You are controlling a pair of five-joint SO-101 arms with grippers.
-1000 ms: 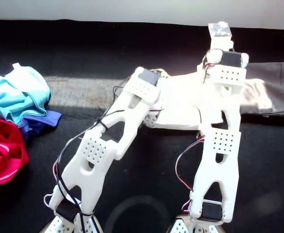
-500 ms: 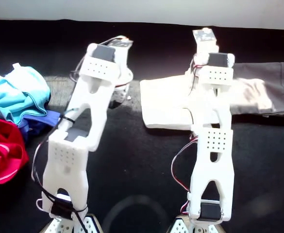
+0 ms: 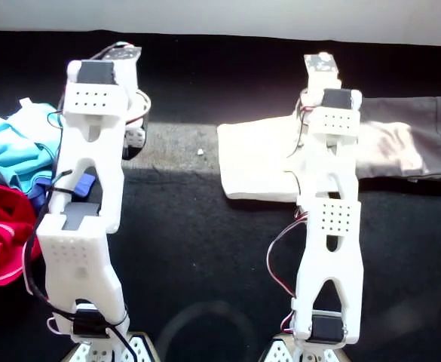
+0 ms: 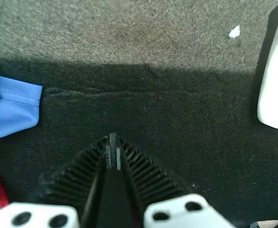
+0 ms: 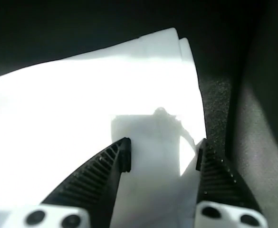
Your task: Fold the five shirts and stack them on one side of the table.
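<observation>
A folded white shirt (image 3: 254, 162) lies flat at the table's centre-right, partly over a grey shirt (image 3: 420, 136) spread at the far right. On the left edge sits a pile of a cyan and white shirt (image 3: 24, 143), a blue shirt (image 3: 86, 183) and a red shirt (image 3: 5, 226). My left gripper (image 4: 112, 153) is shut and empty above the bare black cloth, between the blue shirt (image 4: 8, 111) and the white shirt (image 4: 276, 80). It also shows from above as the left gripper (image 3: 133, 139). My right gripper (image 5: 162, 152) is open just above the white shirt (image 5: 81, 123), with nothing between its fingers.
A black cloth (image 3: 205, 264) covers the table, with a sunlit band (image 3: 179, 143) across its middle. A small white speck (image 3: 200, 152) lies in that band. A pale wall edge (image 3: 220, 15) runs along the back.
My left arm has swung left, away from the white shirt toward the shirt pile. The white shirt now lies uncovered and flat. My right arm has shifted only slightly.
</observation>
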